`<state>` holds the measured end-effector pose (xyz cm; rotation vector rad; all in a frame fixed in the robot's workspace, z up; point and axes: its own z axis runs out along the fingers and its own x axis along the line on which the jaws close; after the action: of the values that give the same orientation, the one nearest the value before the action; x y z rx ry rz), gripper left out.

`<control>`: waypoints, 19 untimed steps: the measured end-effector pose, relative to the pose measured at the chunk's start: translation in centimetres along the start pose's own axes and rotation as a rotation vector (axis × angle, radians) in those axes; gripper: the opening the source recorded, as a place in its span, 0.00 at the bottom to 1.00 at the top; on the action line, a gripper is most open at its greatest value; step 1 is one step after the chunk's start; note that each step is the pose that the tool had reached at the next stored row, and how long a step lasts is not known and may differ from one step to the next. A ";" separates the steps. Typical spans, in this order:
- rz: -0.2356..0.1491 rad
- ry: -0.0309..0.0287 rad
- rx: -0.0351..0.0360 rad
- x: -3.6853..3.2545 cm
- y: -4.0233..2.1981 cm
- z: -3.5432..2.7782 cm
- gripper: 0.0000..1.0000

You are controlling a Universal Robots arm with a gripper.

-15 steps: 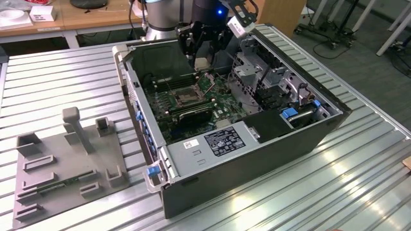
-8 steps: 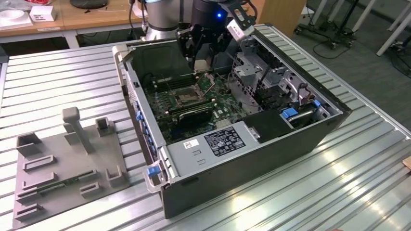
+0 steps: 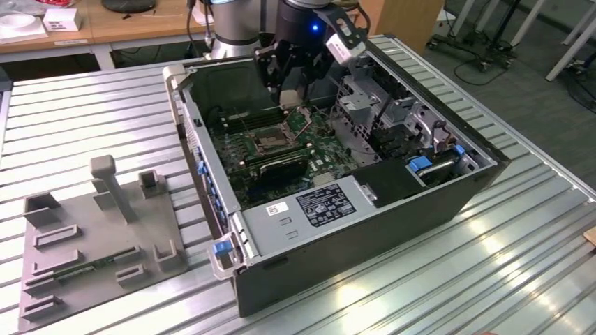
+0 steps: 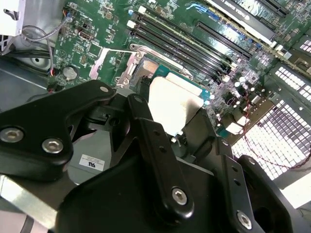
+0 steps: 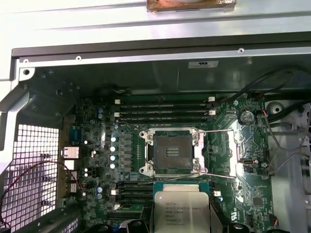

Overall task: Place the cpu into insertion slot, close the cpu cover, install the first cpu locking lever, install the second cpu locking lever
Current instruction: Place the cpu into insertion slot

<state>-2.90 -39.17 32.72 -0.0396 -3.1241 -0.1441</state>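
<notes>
My gripper is shut on the cpu, a pale square chip held flat between the two black fingers. In the first wrist view the cpu hangs just short of the insertion slot, a dark square socket with a silvery rim that lies bare. The cpu cover stands swung open at one side of the insertion slot. Two thin wire levers stick out sideways from the socket, unlatched. In the exterior view the gripper hovers inside the open computer case, above the insertion slot.
Long black memory slots flank the socket. Case walls, a drive cage and loose cables crowd the board. A grey fixture plate with upright blocks lies on the ribbed metal table at the exterior view's left.
</notes>
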 end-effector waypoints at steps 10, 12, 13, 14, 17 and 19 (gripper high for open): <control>0.000 0.0000 0.0000 0.07 -0.14 1.52 0.54; 0.000 0.0001 0.0002 0.06 -0.15 1.57 0.54; 0.000 0.0000 0.0000 0.06 -0.15 1.62 0.54; 0.000 0.0000 0.0000 0.07 -0.13 1.66 0.54; 0.000 0.0000 0.0000 0.07 -0.02 1.82 0.54; 0.000 -0.0001 -0.0002 0.06 0.01 1.87 0.54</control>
<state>-2.99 -38.98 30.86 -0.0397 -3.1241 -0.1444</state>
